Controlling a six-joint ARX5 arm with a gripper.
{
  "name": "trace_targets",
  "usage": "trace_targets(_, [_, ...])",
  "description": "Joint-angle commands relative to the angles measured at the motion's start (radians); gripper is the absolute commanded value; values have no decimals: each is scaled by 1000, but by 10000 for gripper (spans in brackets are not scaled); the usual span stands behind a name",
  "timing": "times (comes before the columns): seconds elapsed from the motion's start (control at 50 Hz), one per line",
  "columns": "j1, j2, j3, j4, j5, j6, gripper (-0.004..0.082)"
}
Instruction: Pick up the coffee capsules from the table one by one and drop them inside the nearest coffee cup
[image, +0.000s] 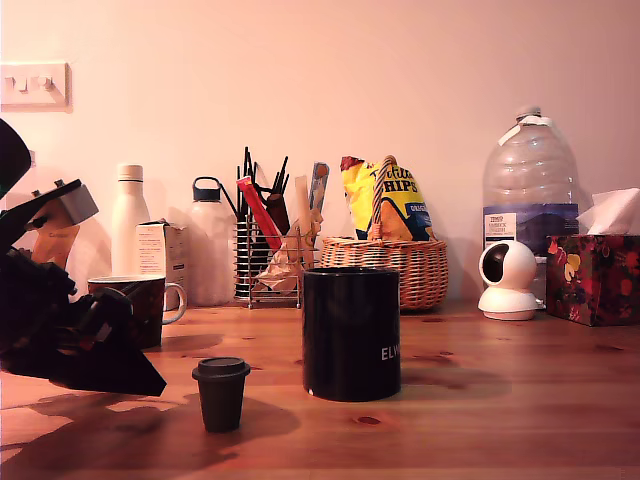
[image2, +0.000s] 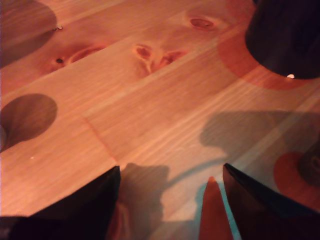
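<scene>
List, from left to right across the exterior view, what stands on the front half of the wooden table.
Gripper → dark coffee capsule → black mug. The dark red mug overlaps the arm, so it is left out.

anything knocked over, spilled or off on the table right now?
Nothing stands out. The dark capsule stands upright on the table, wide rim up, beside the upright black mug. No spill shows on the wood. The gripper is open and empty over bare table. Only one capsule is visible.
</scene>
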Motion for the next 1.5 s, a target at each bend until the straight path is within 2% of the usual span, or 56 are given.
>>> trace_targets(0.0, [-2, -9, 4, 1, -2, -15, 573])
trace_targets(0.28, [-8, -9, 4, 2, 39, -14, 572])
trace_targets(0.42, [-8, -10, 4, 2, 76, -10, 572])
trace_targets(0.74, [-17, -59, 4, -17, 87, -10, 571])
trace_targets(0.94, [-27, -179, 1, -150, 87, -5, 571])
trace_targets(1.12, [-64, -270, -19, -245, 87, -3, 571])
trace_targets(1.26, [-107, -323, -64, -255, 86, -5, 572])
trace_targets(1.48, [-178, -352, -85, -328, 86, -10, 572])
